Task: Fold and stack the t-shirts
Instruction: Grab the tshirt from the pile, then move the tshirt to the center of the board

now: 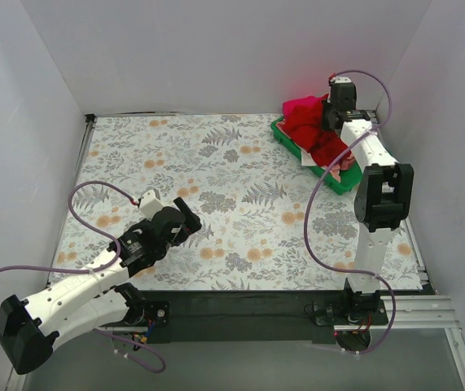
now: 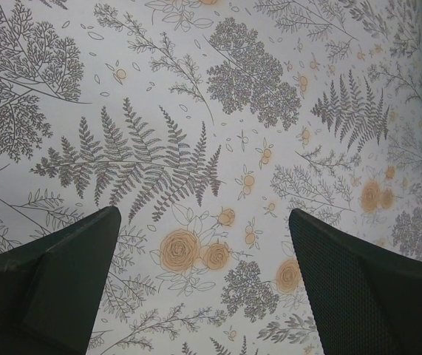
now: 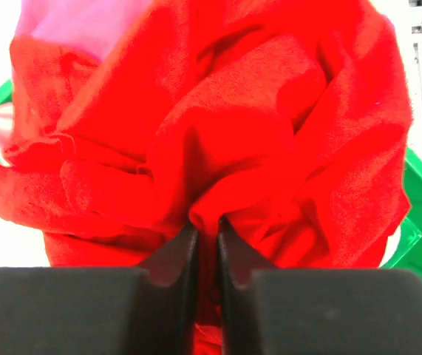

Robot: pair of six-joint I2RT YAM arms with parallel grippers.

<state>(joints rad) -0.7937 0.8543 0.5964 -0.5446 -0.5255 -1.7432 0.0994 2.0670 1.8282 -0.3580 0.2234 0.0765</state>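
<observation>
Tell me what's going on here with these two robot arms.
The right gripper is pinched shut on a large bright red cloth t-shirt. The shirt is bunched up beside a light pink shirt in a green plastic tray at the far right of the floral-patterned table. Nothing is folded or stacked yet. The left gripper hangs open over the table, holding nothing.

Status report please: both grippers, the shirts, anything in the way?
Right gripper shut on red shirt, at the green tray. Left gripper open above the table, holding nothing. No obstruction seen.
</observation>
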